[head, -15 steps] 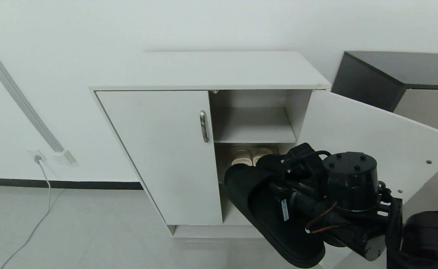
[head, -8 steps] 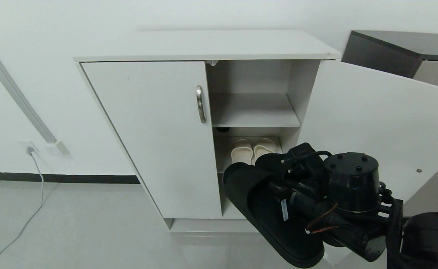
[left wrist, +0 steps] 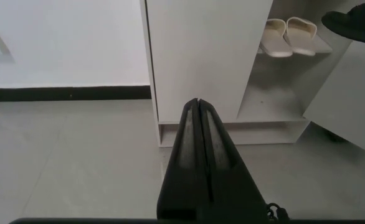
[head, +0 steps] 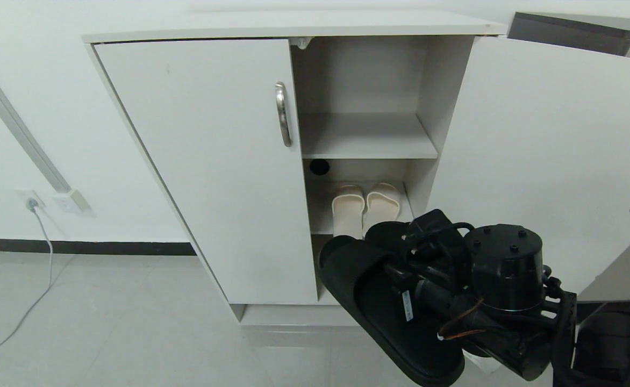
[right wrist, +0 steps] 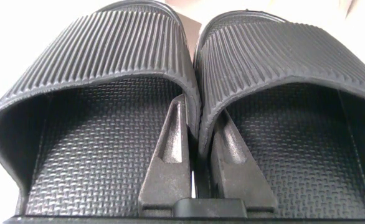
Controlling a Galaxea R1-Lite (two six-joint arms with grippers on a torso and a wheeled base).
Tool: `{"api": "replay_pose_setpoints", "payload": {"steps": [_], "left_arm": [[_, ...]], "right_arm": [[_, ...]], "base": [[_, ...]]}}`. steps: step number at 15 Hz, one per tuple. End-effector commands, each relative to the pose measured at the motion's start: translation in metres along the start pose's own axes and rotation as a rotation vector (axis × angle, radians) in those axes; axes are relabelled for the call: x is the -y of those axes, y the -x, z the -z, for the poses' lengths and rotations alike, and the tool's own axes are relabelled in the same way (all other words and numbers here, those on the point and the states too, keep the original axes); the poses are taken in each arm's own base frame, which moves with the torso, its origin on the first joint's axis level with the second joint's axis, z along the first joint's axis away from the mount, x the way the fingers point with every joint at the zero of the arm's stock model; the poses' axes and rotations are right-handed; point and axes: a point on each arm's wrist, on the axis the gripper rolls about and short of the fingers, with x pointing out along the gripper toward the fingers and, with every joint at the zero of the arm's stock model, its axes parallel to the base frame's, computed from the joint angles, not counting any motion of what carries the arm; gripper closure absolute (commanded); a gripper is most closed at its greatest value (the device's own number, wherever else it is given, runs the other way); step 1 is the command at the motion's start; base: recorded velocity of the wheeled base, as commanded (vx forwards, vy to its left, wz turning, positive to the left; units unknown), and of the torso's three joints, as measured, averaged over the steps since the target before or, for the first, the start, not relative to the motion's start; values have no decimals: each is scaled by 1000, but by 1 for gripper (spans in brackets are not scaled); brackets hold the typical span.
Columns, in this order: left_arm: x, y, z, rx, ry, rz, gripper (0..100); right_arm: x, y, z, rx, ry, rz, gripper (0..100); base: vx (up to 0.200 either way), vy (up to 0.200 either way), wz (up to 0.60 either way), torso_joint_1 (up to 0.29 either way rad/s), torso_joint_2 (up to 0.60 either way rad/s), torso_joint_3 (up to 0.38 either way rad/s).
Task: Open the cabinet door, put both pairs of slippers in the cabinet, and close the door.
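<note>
The white cabinet (head: pixel 207 161) has its right door (head: pixel 541 150) swung open and its left door shut. A cream pair of slippers (head: pixel 366 207) lies on the middle shelf, also visible as the cream slippers (left wrist: pixel 291 36) in the left wrist view. My right gripper (right wrist: pixel 194 152) is shut on the black pair of slippers (right wrist: pixel 189 93), pinching their two inner edges together. In the head view the black slippers (head: pixel 385 301) hang in front of the open lower compartment. My left gripper (left wrist: pixel 199 109) is shut and holds nothing, low above the floor facing the cabinet base.
The upper shelf (head: pixel 366 137) and the bottom compartment (left wrist: pixel 273 102) hold nothing. A dark cabinet (head: pixel 573 29) stands behind the open door. A wall socket with a cable (head: pixel 30 207) is at the left. Grey floor (head: pixel 105 322) spreads before the cabinet.
The head view has shifted, so the cabinet sits higher and larger in the picture. The right gripper with the black slippers keeps its place relative to the camera.
</note>
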Motion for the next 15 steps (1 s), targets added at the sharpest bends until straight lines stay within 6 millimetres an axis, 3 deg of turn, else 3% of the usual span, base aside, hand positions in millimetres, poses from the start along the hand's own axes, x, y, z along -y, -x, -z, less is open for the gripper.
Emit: {"api": "replay_pose_setpoints", "payload": {"steps": [1, 8, 11, 14, 15], "left_arm": [[0, 0, 0, 1, 0, 0, 100], [0, 0, 0, 1, 8, -3, 100], [0, 0, 0, 1, 5, 0, 100], [0, 0, 0, 1, 5, 0, 100], [0, 0, 0, 1, 3, 0, 100]], "right_arm": [[0, -1, 1, -3, 1, 0, 100], [-13, 1, 9, 79, 98, 15, 100], [-36, -20, -34, 106, -38, 225, 100], [-44, -21, -66, 81, -131, 319, 100], [-45, -20, -87, 77, -157, 363, 100]], "base": [[0, 0, 0, -2, 61, 76], [0, 0, 0, 0, 0, 0], [0, 0, 0, 0, 0, 0], [0, 0, 0, 0, 0, 0], [0, 0, 0, 0, 0, 0]]}}
